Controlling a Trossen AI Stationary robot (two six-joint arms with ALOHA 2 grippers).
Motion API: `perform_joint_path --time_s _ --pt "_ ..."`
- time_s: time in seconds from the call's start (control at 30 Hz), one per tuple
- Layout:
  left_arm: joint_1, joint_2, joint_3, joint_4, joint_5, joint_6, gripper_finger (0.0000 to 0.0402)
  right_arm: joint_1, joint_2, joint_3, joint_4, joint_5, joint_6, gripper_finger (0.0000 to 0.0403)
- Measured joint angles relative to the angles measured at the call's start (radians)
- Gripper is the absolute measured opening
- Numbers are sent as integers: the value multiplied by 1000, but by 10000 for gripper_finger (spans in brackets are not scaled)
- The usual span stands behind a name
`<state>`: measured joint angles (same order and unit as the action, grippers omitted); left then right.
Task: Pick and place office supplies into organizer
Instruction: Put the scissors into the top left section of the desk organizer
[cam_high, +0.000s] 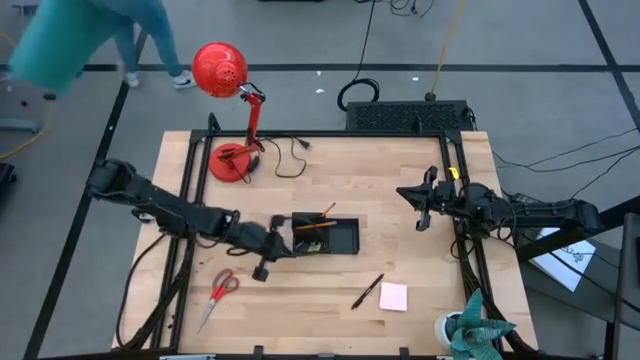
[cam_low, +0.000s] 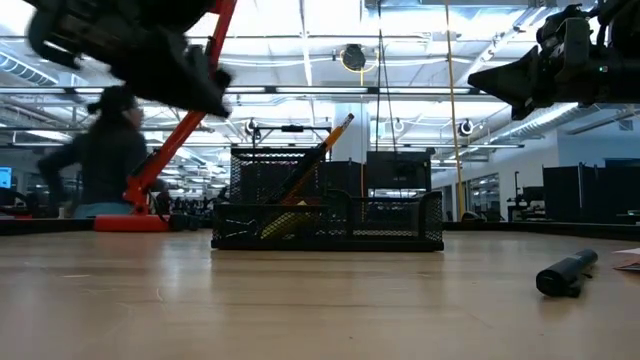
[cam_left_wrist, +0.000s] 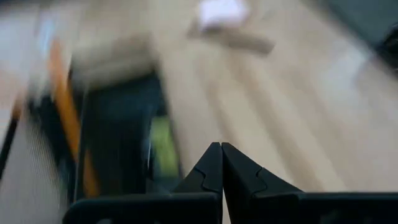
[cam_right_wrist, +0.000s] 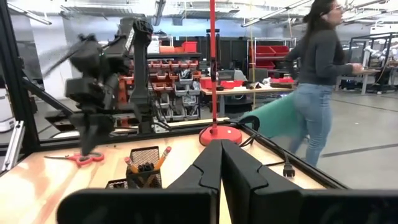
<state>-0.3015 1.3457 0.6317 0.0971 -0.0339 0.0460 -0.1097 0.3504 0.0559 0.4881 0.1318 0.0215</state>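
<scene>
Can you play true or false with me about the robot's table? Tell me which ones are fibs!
1. The red-handled scissors are inside the organizer. False: they lie on the table near the front left.
2. An orange pencil is in the organizer. True.
3. The pink sticky-note pad sits next to a black pen. True.
4. The left gripper is holding a pen. False: its fingers are shut on nothing.
5. The red desk lamp stands at the back left of the table. True.
6. The right gripper is wide open. False: it is shut.
</scene>
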Motion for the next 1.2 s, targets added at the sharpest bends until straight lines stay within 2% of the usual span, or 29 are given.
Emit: perform_joint_path --time_s 0.1,0.17,0.3,0.43,0.5,0.67,0.77,0.9,1.1,1.2 --pt "-101 -58 0 -224 -170 -256 3 0 0 0 0 0 1 4" --pt "-186 -85 14 -380 -226 -450 2 0 0 0 0 -1 1 4" --pt "-350 -74 69 -662 -259 -742 2 0 3 0 1 -1 1 4" --pt "-439 -55 116 -825 -249 -962 3 0 7 0 10 -1 1 4" --pt "-463 -55 130 -855 -234 -1041 3 0 8 0 11 -1 7 4" --pt "-510 -55 133 -905 -166 -1104 4 0 9 0 9 -1 19 4" --pt "-511 -55 133 -933 -123 -1149 20 0 9 0 9 -2 20 4" --pt "-509 -55 133 -936 -68 -1160 66 0 9 0 9 -2 20 4" --pt "-506 -55 123 -873 -96 -982 145 0 8 0 9 -2 20 4" --pt "-485 -40 100 -825 -90 -953 173 0 8 0 9 -2 20 4"
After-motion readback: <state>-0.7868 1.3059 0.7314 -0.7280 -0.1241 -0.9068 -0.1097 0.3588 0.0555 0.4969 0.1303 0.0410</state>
